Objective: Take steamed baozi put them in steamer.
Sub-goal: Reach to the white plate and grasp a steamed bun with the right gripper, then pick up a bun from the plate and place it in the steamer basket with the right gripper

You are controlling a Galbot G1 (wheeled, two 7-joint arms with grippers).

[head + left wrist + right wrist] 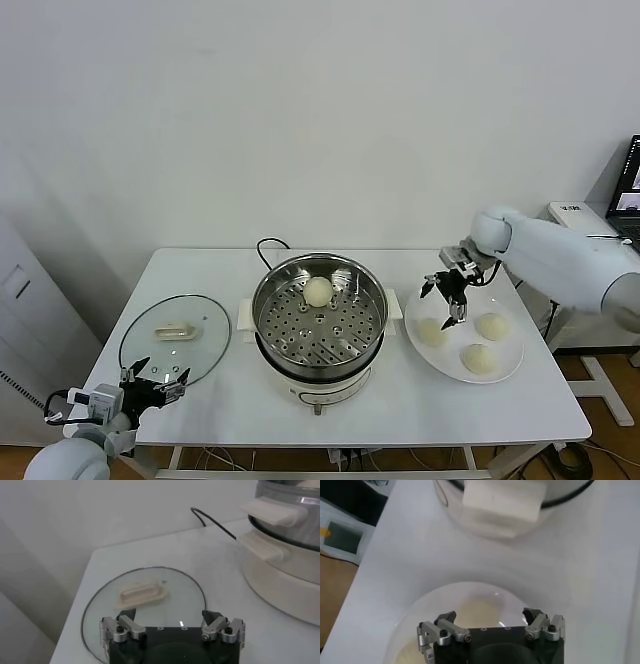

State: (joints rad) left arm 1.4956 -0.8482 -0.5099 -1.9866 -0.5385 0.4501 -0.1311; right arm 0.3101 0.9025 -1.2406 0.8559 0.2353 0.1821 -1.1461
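One baozi lies on the perforated tray inside the shiny steamer at the table's middle. Three more baozi rest on the white plate to the right. My right gripper hovers open just above the plate's left baozi, which shows between its spread fingers; nothing is held. My left gripper stands open at the table's front left corner, near the glass lid's front edge, holding nothing.
The glass lid with a cream handle lies flat left of the steamer. The steamer's black cord runs off behind it. A laptop sits at the far right, off the table.
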